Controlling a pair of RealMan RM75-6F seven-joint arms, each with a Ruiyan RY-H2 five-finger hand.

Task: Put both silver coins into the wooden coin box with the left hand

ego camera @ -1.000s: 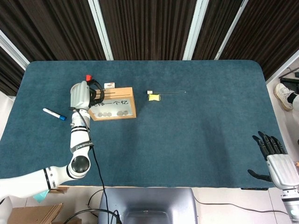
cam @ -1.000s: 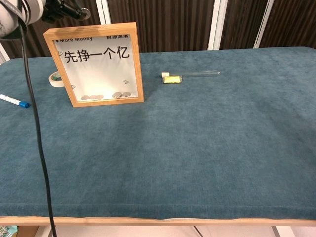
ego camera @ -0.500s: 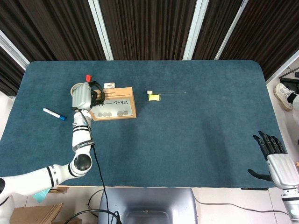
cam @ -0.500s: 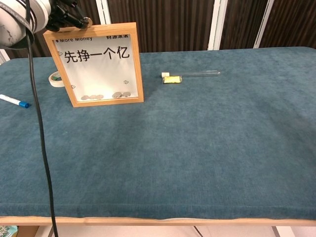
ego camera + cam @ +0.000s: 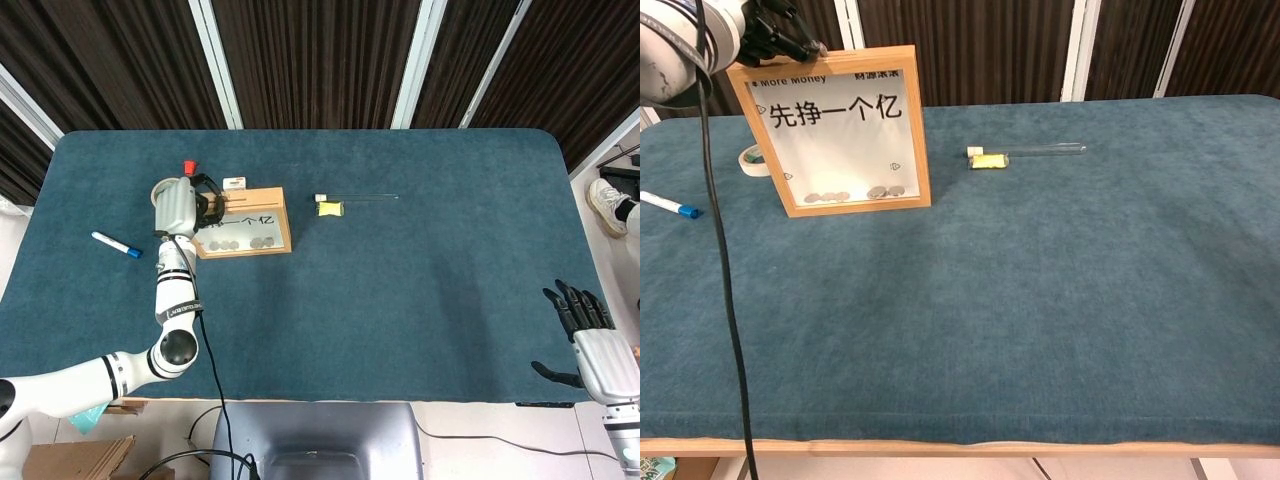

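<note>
At the far left of the blue felt-covered table [image 5: 400, 300] lies a white marker with a blue cap [image 5: 117, 245]. Just right of it, the robot's left hand [image 5: 775, 30] hangs over the top left corner of the upright wooden coin box with a glass front and black Chinese lettering [image 5: 845, 130]. Its dark fingers [image 5: 790, 40] are bunched at the box's top edge; they pinch a coin. A roll of white tape [image 5: 753, 159] sits behind the box's left side, and a small red-capped item [image 5: 187, 165] lies beyond the hand in the head view. Several silver coins [image 5: 855, 194] rest in a row on the bottom of the box, behind the glass. Further right, well apart from the box, a small yellow block [image 5: 330, 208] lies at the end of a clear glass tube [image 5: 370, 198]. At the far right, off the table's near corner, the right hand [image 5: 590, 340] holds nothing, its dark fingers spread.
</note>
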